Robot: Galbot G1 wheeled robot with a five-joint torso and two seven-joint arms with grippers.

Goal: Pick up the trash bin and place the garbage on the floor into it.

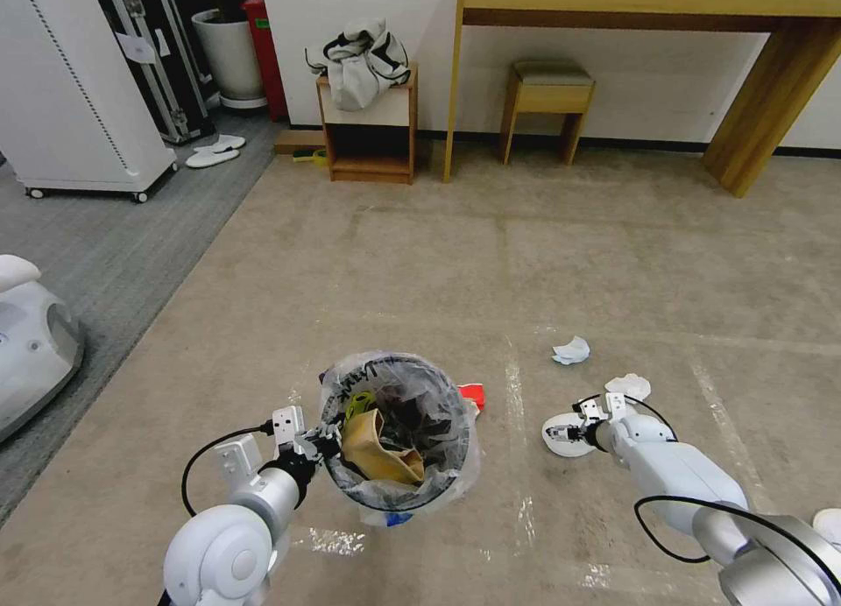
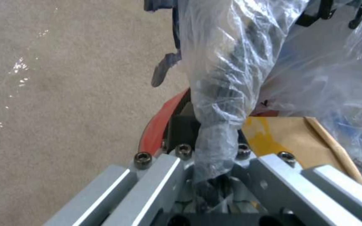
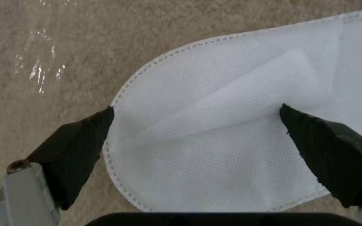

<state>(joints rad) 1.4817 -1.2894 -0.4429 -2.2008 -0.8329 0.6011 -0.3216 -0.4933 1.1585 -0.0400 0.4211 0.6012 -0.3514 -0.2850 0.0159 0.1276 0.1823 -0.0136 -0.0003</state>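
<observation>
The trash bin point(image 1: 438, 483), dark with a crinkled clear liner, sits low at the centre with a brown paper bag point(image 1: 377, 448) inside. My left gripper point(image 1: 324, 435) is shut on its near-left rim; the left wrist view shows the gripper point(image 2: 214, 147) clamping the liner and the rim point(image 2: 162, 121). My right gripper point(image 1: 569, 431) is open low over a flat white oval piece point(image 1: 561, 440). In the right wrist view its fingers point(image 3: 80, 150) straddle that white piece point(image 3: 231, 163). Two crumpled tissues point(image 1: 571, 350) point(image 1: 629, 384) and a red wrapper point(image 1: 473, 394) lie on the floor point(image 1: 613, 264).
A white robot base point(image 1: 26, 343) stands at the left on grey carpet. At the back are a small wooden stand point(image 1: 368, 142) with a bag on it, a stool point(image 1: 545, 94), a desk leg point(image 1: 771, 98), a white wheeled cabinet point(image 1: 79, 89) and slippers point(image 1: 215, 151).
</observation>
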